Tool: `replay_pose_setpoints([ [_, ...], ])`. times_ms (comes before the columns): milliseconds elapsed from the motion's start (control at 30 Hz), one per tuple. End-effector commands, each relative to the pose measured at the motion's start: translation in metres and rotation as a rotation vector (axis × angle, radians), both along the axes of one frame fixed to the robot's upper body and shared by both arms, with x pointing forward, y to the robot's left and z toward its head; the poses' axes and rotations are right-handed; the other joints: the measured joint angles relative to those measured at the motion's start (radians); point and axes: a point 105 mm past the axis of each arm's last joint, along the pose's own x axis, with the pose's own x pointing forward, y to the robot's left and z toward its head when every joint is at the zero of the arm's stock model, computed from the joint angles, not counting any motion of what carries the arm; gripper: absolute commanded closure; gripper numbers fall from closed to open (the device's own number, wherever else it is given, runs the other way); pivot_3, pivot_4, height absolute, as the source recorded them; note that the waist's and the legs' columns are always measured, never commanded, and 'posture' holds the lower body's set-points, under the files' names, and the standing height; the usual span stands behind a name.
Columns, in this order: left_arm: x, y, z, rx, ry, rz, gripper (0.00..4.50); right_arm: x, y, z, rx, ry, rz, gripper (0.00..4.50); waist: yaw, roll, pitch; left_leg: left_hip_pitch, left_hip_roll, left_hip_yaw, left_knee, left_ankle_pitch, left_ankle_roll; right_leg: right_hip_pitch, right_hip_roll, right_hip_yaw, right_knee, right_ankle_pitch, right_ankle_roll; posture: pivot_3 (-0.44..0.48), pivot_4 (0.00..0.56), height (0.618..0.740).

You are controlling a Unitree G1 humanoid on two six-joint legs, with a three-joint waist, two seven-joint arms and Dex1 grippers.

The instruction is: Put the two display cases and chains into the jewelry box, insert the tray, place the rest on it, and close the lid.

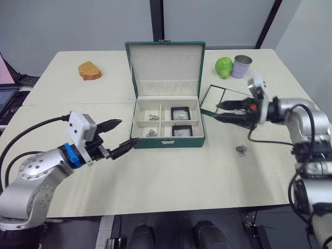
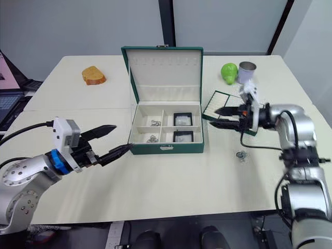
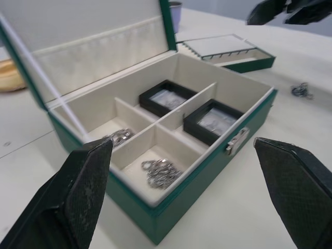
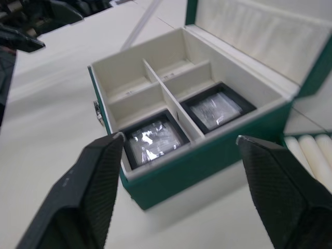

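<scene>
Tray (image 1: 224, 100) lies just under right claw (image 1: 220, 111) — untouched.

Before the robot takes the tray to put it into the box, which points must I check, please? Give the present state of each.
1. Both display cases in the jewelry box: ok.
2. Chains in its left compartments: ok.
3. Lid standing open: ok.
4. Right gripper open at the tray: ok.
5. Left gripper open, outside the box: ok.
6. Small item lying on the table: not ok for tray items.
</scene>
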Motion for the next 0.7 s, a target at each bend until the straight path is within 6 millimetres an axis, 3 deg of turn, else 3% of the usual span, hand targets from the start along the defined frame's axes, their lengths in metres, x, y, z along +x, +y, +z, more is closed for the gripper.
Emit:
replay_pose_setpoints([
  [33,0.001,0.025,0.007,0.031,-0.031,0.066,0.0,-0.011,-0.021,0.008,0.042,-0.117,-0.117,0.04,0.0,0.0,0.0,0.0,0.0,0.0,0.0,0.0,0.0,0.0,0.0,0.0,0.0,0.0,0.0,0.0,0.15,0.74],
  [133,0.003,0.043,0.003,0.039,-0.02,0.121,0.0,-0.014,-0.038,0.0,0.067,-0.157,-0.238,0.04,-0.003,0.0,0.0,0.0,0.0,0.001,-0.001,0.0,0.0,-0.001,0.001,0.001,0.0,0.0,0.0,0.0,0.15,0.74],
  [333,0.009,0.075,-0.009,0.002,-0.035,0.292,0.0,-0.017,-0.099,-0.02,0.137,-0.225,-0.603,0.04,0.004,0.0,0.0,0.0,0.0,0.001,0.0,0.0,0.0,0.0,0.0,0.001,0.0,0.0,0.0,0.0,0.15,0.74],
  [700,0.017,0.105,-0.037,-0.085,-0.123,0.68,0.0,-0.024,-0.137,-0.06,0.181,-0.292,-1.014,0.04,0.008,0.0,0.0,0.001,0.0,0.001,0.0,0.0,0.0,0.001,0.0,0.001,0.001,0.0,0.0,0.0,0.15,0.74],
])
